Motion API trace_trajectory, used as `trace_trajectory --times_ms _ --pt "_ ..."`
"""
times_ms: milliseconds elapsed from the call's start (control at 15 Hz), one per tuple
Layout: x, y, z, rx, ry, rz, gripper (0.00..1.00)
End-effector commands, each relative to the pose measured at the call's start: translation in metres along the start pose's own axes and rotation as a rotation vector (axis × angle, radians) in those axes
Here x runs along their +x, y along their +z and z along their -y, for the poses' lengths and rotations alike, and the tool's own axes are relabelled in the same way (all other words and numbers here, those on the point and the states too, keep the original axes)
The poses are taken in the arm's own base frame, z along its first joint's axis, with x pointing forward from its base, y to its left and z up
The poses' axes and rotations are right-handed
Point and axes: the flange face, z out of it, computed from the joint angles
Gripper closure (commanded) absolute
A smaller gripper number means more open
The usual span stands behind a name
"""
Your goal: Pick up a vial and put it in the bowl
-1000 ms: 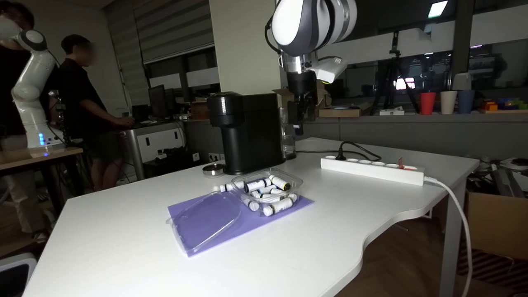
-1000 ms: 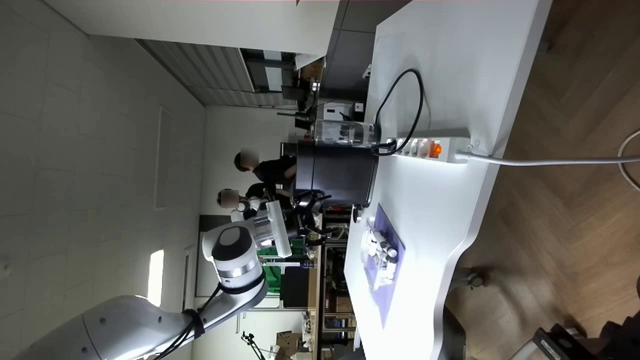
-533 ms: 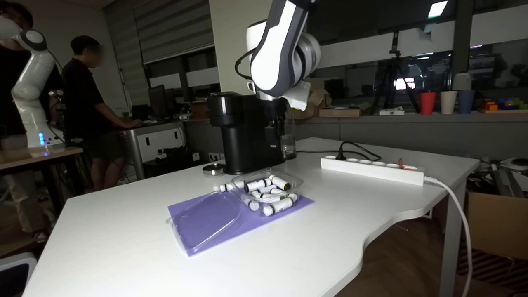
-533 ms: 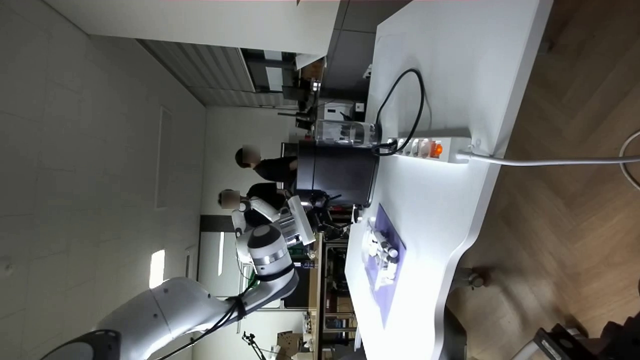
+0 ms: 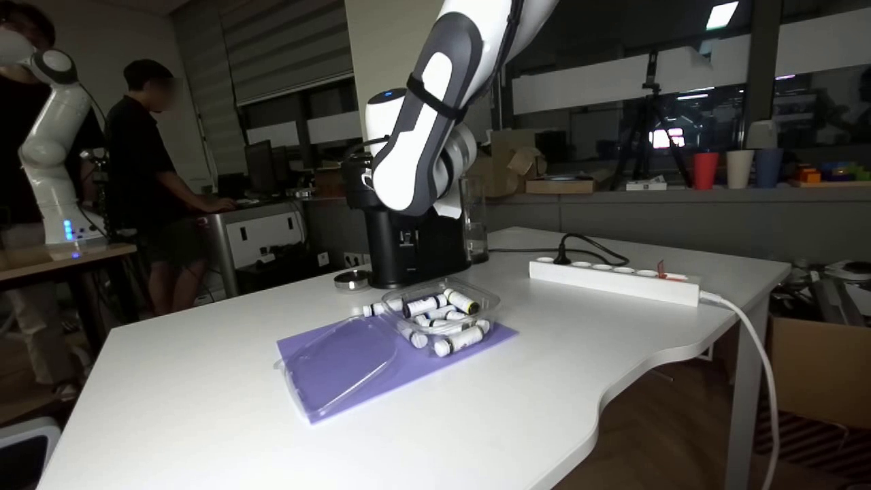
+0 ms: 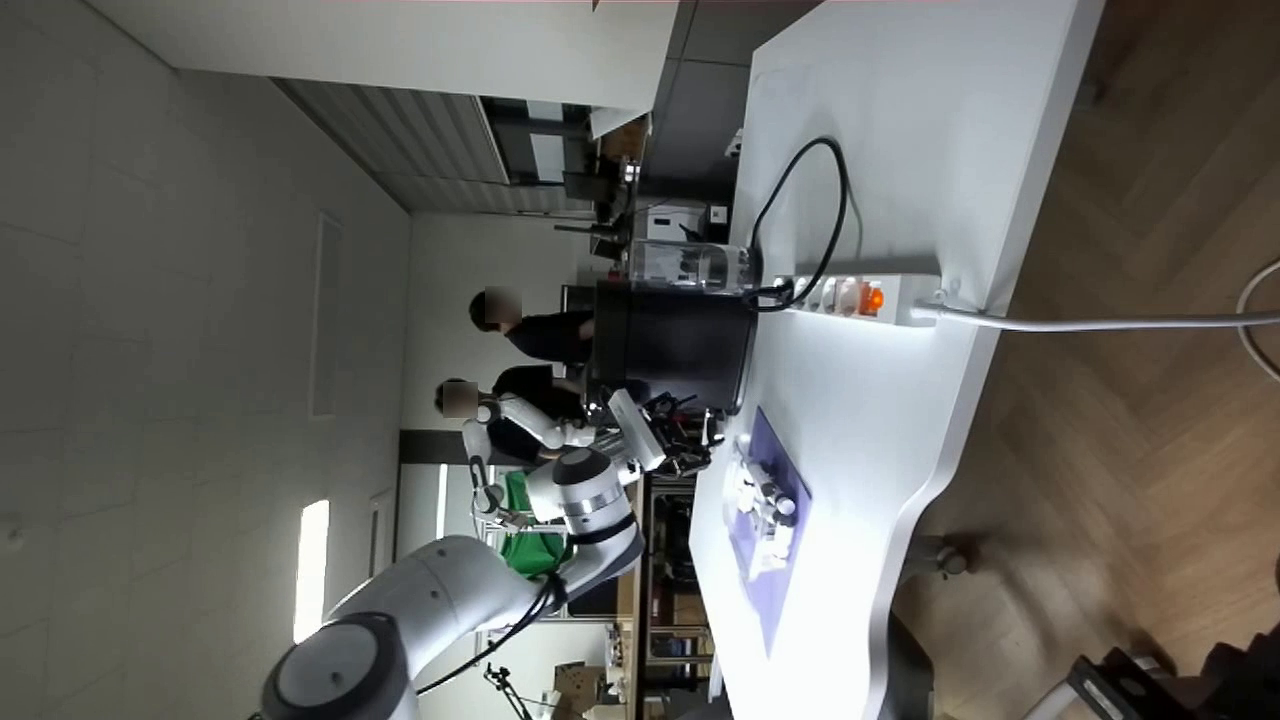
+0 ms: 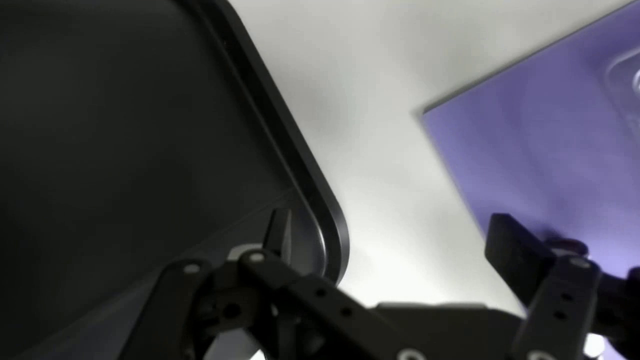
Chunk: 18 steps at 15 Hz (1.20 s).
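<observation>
Several white-labelled vials with white caps (image 5: 463, 338) lie in and around a clear plastic container (image 5: 491, 299) on a purple sheet (image 5: 415, 373). They also show in an exterior view (image 6: 772, 500). The bowl (image 5: 352, 280), a small low round dish, stands beside the foot of the black machine. My gripper (image 7: 392, 240) is open and empty in the wrist view, between the machine and the sheet's corner. In an exterior view the gripper (image 6: 700, 436) is above the table's far edge, near the machine. A dark round end (image 7: 567, 246), possibly a vial's, is partly hidden behind a finger.
The tall black machine (image 5: 446, 255) with a clear tank (image 5: 478, 231) stands close to my gripper. A clear lid (image 5: 340, 364) lies on the sheet. A white power strip (image 5: 612, 284) with a black plug and cable lies on the table (image 5: 544, 381).
My arm has come down in front of the black machine, moving left in an exterior view and lower toward the table. The vials, container and bowl have not moved.
</observation>
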Motion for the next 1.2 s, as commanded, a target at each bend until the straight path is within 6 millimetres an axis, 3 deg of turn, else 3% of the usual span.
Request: trace_trajectory --times_ms 0,533,867,1133 --pt "0.026 0.015 -0.015 0.012 -0.034 -0.01 0.0" --pt "0.043 0.01 -0.03 0.255 0.011 0.013 0.0" --pt "0.044 0.014 -0.016 0.392 0.024 0.05 0.0" --pt "0.053 0.03 0.005 0.435 0.009 0.028 0.0"
